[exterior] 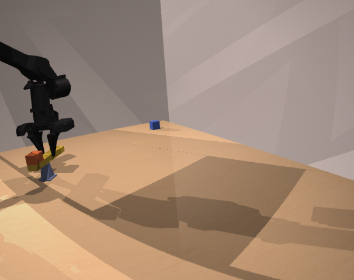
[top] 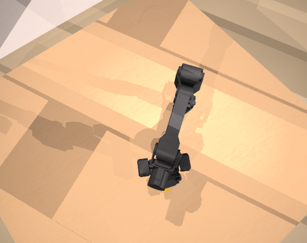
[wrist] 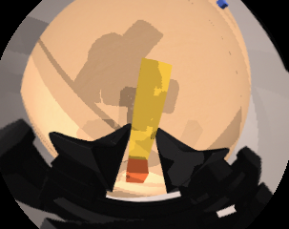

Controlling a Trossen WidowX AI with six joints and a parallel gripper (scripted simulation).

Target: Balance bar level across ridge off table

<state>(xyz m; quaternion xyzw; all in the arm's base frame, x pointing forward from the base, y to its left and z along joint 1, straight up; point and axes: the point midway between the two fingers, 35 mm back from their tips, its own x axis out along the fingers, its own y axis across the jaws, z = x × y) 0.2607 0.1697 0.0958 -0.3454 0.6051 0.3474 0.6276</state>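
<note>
The yellow bar (exterior: 47, 160) (wrist: 151, 95) lies across the top of the blue-grey ridge (exterior: 46, 172), clear of the table and looking about level. A sliver of its far end shows in the top view past the arm. An orange-red block (exterior: 33, 158) (wrist: 137, 168) sits on one end of the bar. My gripper (exterior: 48, 154) (wrist: 143, 128) points down with its fingertips on either side of the bar near its middle. The fingers stand about the bar's width apart, slightly open around it. Whether they still touch its sides is hard to see. The ridge is hidden in the wrist view.
A blue cube (exterior: 154, 125) (wrist: 222, 4) stands on the table (exterior: 110, 163) far from the ridge, near the back corner. Broad shadows of the arm cross the table top. The arm (top: 176, 117) covers most of the bar and ridge from above.
</note>
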